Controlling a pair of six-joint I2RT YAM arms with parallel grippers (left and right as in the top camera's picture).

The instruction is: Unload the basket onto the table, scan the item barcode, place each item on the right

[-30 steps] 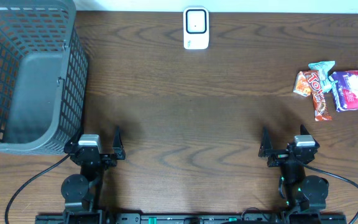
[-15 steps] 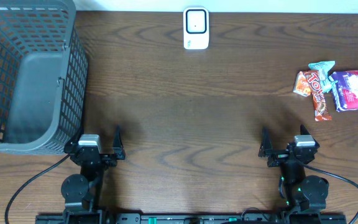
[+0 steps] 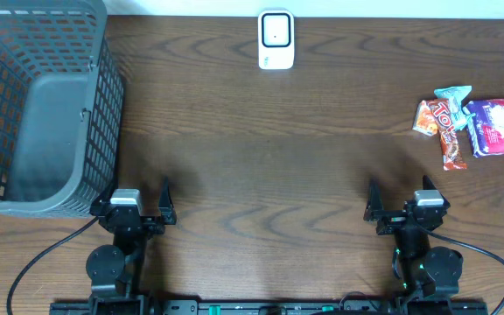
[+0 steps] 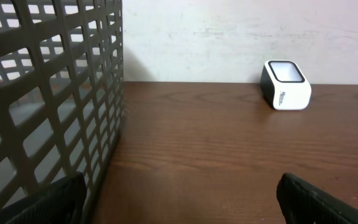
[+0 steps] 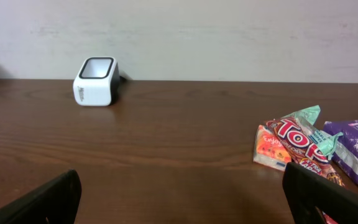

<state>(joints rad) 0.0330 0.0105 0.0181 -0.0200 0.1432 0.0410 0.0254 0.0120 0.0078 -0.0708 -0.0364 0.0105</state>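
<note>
Left tool (image 3: 135,196): low in the lower left of the overhead view, jaws spread wide with nothing between them; its dark fingertips (image 4: 48,202) fill the bottom corners of the left wrist view
Right tool (image 3: 401,196): low in the lower right of the overhead view, jaws likewise wide apart and empty
Scanner (image 3: 276,40): white with a dark window, upright at the top centre of the counter (image 3: 261,149), well apart from both tools
Goods to scan: a cluster at the right edge, in the upper half of the frame; a red bar (image 3: 450,133) lies across an orange packet (image 3: 424,117), a teal packet (image 3: 453,93) sits above them, and a purple packet (image 3: 500,127) touches them on the right
Basket (image 3: 112,105): grey mesh, upper left corner, just above the left tool in the overhead view
Change from a second ago: none visible; both arms, the scanner, the packets and the basket sit where they were
</note>
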